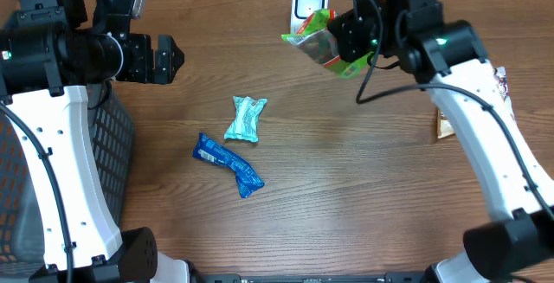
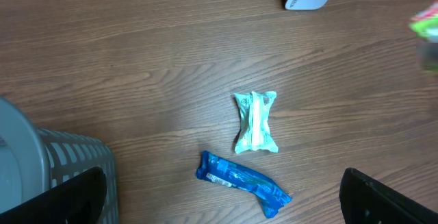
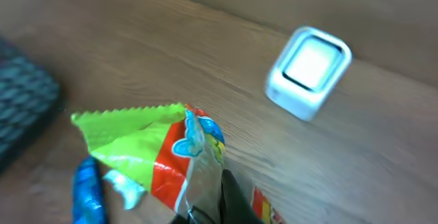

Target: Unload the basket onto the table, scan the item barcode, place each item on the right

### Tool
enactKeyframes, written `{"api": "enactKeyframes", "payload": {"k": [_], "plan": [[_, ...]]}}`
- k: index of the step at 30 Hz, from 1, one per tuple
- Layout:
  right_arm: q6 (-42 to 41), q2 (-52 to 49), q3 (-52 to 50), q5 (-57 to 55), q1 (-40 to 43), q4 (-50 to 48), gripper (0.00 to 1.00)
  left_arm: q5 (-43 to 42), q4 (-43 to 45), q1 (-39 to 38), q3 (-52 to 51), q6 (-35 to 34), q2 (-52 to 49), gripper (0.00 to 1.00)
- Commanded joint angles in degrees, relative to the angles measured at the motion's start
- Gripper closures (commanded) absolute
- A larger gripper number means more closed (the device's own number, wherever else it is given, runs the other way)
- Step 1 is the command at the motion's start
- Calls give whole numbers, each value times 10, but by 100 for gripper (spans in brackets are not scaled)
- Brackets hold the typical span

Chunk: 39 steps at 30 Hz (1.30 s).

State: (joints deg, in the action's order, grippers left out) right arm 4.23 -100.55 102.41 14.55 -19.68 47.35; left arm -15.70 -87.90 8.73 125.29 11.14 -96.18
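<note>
Overhead, a green-and-red crinkly plastic snack pouch [image 1: 313, 42] is seen clamped in the right gripper [image 1: 344, 51], raised just beside the white box-shaped scanner [image 1: 307, 2]. Its barcode should be squared to the scanner window. The left gripper [image 1: 170, 59] is spread wide, empty.

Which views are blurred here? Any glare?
Right wrist: motion blur across the frame, with the scanner smeared but the green snack bag fairly sharp. Left wrist: wood grain, teal packet and blue packet are crisp; only the bag at the right edge is soft. Overhead: sharp, even light on the table, no hard glare.
</note>
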Motion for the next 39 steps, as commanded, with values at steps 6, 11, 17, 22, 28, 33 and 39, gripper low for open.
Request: {"api": "enactKeyframes", "payload": {"k": [6,11,17,22,28,33,39], "plan": [[-269,-113,3,-344,-18,71,96,-8,1,-1,12,4,-1,1],[-329,-186,-4,-628,-49,80,96,-8,0,-1,12,4,-1,0],[-375,-244,-5,-646,-91,122,96,-8,1,-1,12,4,-1,0],[-339,-271,-5,-578,-178,112,94,-8,1,-1,12,4,-1,1],[-229,-275,-3,-416,-233,101,42,-8,1,-1,12,4,-1,0],[-199,-267,38,-323,-249,170,37,-8,1,-1,12,4,-1,0],[-207,-231,119,-242,-186,237,28,-8,1,-1,12,4,-1,0]]}}
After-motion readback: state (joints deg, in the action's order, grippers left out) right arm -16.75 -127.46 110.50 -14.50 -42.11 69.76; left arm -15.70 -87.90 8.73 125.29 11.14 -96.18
